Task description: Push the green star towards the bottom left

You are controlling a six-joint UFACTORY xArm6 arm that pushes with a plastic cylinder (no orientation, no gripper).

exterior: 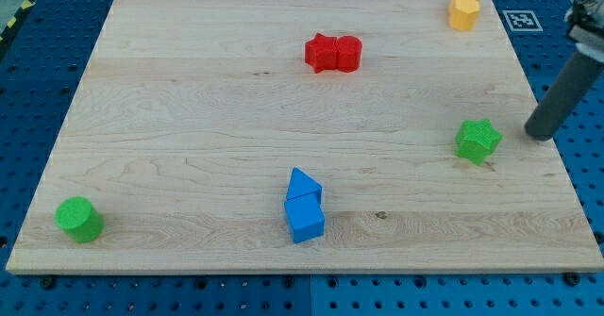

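Note:
The green star (pixel 478 141) lies on the wooden board (pixel 189 137) at the view's right, about mid-height. My rod comes in from the upper right, and my tip (pixel 539 134) rests at the board's right edge, a short way to the right of the star and not touching it.
A green cylinder (pixel 79 219) sits at the bottom left corner. A blue triangle (pixel 304 185) and a blue cube (pixel 305 218) touch at bottom centre. A red star (pixel 322 52) and a red cylinder (pixel 347 53) touch at top centre. Yellow blocks (pixel 464 7) sit at top right.

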